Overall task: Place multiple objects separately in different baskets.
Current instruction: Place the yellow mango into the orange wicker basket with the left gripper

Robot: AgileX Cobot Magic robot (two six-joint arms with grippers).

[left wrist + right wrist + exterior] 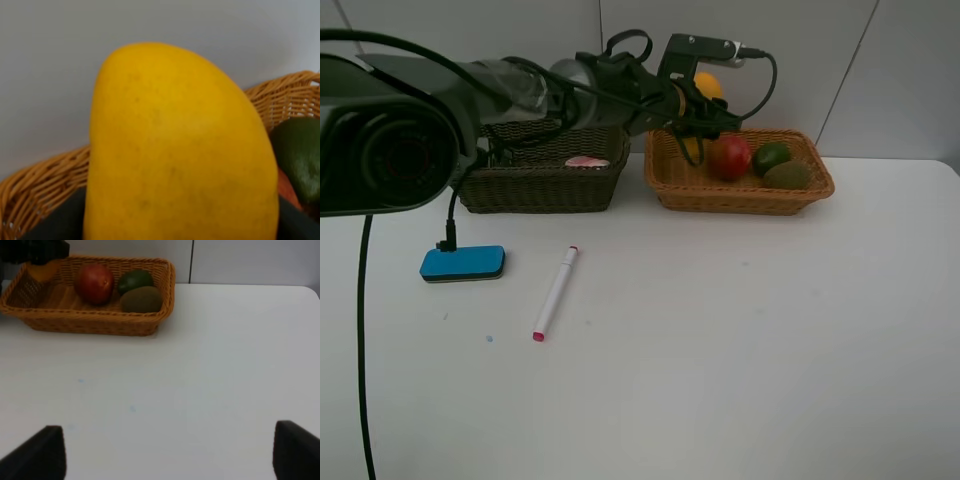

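Left gripper [698,118] has the yellow mango [709,85] clamped, upper middle of frame, at the tan wicker basket's [745,198] left end. Right gripper [170,452] hangs wide open over the white table [210,370].

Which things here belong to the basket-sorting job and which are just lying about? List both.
Job: mango, red fruit, lime, kiwi, tan basket, dark basket, pink item inside it, blue eraser, marker.
Lying about: black cable, white table.

Tan basket [100,322] holds red fruit [95,282], lime [135,280], kiwi [141,300]; right pincer [167,455] spread wide over white table [225,365].
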